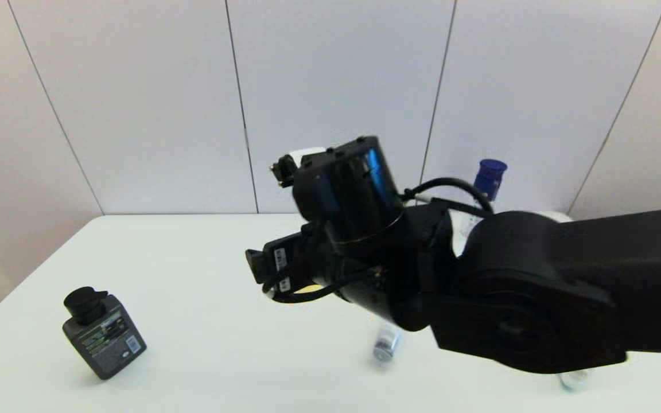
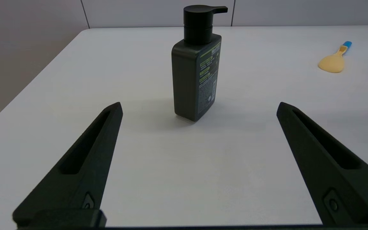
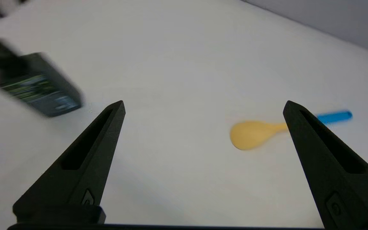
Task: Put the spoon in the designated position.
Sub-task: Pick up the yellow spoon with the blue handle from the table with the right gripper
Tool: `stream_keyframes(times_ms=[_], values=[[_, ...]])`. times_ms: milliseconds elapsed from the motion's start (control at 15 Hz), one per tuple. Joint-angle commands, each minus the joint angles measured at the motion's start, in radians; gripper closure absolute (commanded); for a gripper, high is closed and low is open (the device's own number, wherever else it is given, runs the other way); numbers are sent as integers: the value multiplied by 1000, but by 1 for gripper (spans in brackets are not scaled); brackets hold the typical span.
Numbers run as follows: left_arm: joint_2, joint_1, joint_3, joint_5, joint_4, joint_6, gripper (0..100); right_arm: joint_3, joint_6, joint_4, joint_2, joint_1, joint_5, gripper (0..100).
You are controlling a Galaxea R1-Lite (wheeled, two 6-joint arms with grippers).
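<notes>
Right wrist view: smooth yellow-bowled spoon.

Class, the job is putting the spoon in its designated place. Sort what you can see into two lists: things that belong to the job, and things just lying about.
Belongs to the job:
- spoon, lying flat on the table
- right hand, open, above the table near the spoon

Just lying about:
- dark pump bottle, upright
- blue-capped bottle, at the back
- left hand, open and idle

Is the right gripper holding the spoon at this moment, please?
No, the spoon lies flat on the table while the right gripper hovers open above it.
</notes>
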Motion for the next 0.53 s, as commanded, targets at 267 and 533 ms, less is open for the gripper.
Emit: stream_keyframes(times_ms=[267,533], values=[[1,0,0,1,-1,0,0,-4,247,1,150,-31,-264,0],[1,0,0,1,-1,0,0,-27,316,6,208,-80,-310,0]])
